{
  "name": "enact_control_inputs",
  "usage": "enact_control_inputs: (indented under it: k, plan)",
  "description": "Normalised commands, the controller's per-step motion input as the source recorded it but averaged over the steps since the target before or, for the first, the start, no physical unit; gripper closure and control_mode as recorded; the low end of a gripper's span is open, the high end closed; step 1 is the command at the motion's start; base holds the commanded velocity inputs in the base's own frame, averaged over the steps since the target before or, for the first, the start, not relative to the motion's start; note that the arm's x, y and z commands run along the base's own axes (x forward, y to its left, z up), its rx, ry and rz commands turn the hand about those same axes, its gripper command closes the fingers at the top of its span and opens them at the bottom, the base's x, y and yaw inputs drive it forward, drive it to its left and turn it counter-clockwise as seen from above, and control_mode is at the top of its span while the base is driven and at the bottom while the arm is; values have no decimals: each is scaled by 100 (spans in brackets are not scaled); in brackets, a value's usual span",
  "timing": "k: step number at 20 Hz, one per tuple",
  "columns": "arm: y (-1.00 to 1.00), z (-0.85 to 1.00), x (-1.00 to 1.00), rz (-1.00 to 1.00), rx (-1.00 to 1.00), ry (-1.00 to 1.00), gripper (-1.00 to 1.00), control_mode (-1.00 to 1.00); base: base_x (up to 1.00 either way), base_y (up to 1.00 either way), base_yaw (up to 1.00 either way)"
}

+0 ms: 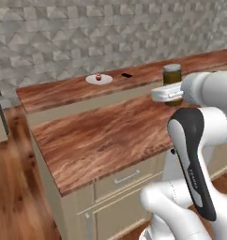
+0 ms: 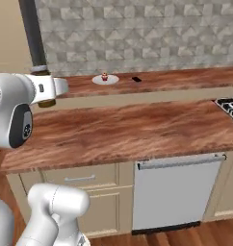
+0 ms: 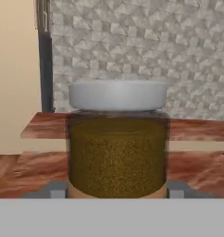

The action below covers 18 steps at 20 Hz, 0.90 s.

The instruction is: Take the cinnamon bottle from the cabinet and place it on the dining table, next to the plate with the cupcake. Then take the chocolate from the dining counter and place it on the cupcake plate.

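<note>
Gripper (image 1: 173, 96) clamped on the upright cinnamon bottle (image 3: 117, 148), held in front of the near counter (image 1: 101, 140); plate (image 1: 93, 80), cupcake (image 1: 98, 77) and chocolate (image 1: 126, 75) on the far dining table (image 1: 54, 91).

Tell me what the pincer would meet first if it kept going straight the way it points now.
The cinnamon bottle sits between the pincer's fingers already, so it leads. Beyond it, the hand view shows the dining table's wood top, then the tiled wall. Probably the bottle clears the top and meets the wall; depth is unclear.
</note>
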Motion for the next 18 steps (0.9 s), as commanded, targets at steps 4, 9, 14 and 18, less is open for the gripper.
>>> enact_control_inputs:
  k: [4,9,14,18]
  plan:
    - [0,0,0,0,0,0,100,100,-11,38,78]
    - [0,0,0,0,0,0,100,100,0,42,57]
    - [0,0,0,0,0,0,100,100,2,84,30]
    - [0,0,0,0,0,0,100,100,30,93,4]
